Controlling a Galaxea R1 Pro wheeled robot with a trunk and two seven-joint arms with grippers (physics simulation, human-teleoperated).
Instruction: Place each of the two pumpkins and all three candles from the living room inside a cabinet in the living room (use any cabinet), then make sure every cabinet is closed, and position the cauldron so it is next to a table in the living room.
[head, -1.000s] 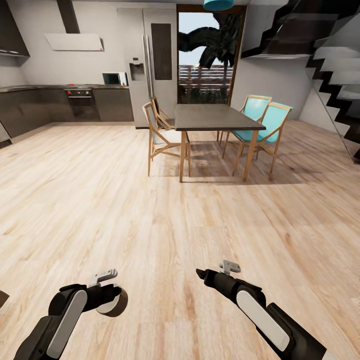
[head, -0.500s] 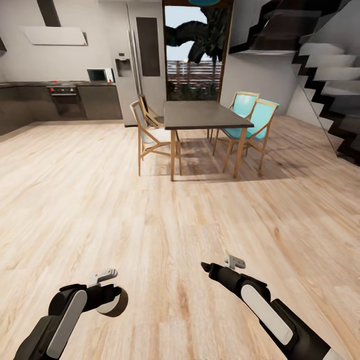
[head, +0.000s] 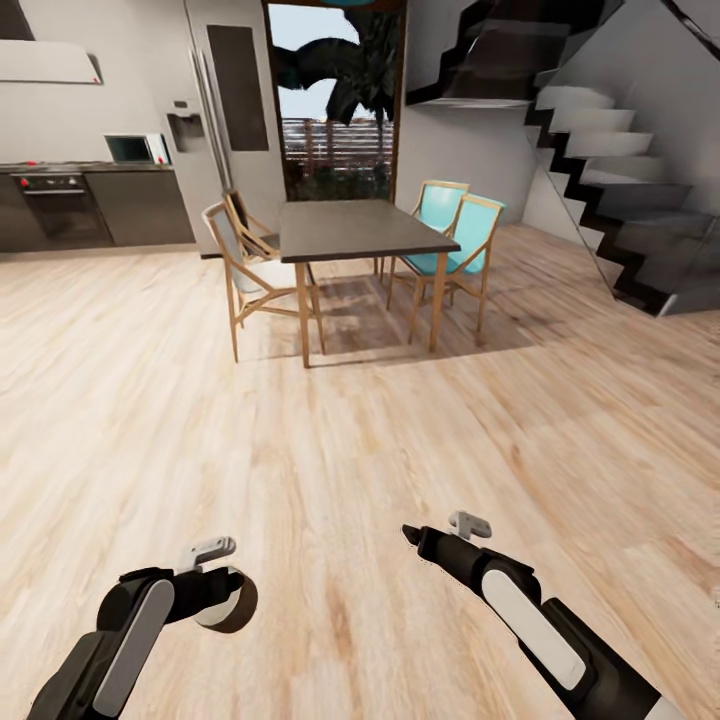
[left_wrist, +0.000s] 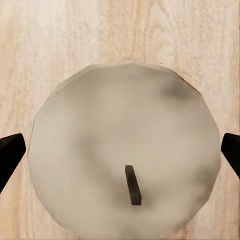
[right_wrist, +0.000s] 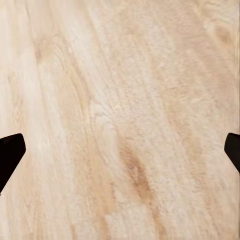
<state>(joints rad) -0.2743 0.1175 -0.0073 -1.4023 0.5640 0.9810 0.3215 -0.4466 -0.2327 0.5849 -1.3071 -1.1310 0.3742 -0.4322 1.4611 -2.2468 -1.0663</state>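
Observation:
A pale grey-white candle (left_wrist: 125, 155) with a short dark wick sits between the fingers of my left gripper (left_wrist: 120, 152), which is shut on it above the wooden floor. In the head view that left gripper (head: 228, 598) hangs low at the left with the round candle (head: 232, 612) at its tip. My right gripper (head: 408, 535) is held low at the right; in its wrist view the right gripper (right_wrist: 120, 150) is open with only floorboards between its fingers. The pumpkins, cabinet, cauldron and coffee table are out of view.
A tall dark-topped dining table (head: 360, 228) with wooden legs stands ahead, with a beige chair (head: 245, 270) and teal chairs (head: 455, 235) around it. Stairs (head: 620, 210) rise at the right. Kitchen units (head: 90, 200) and a fridge (head: 225, 110) line the back left.
The whole head view has shifted: table, kitchen and stairs slid left, so the camera turned right. Both arms keep nearly the same pose, and the candle stays in the left gripper.

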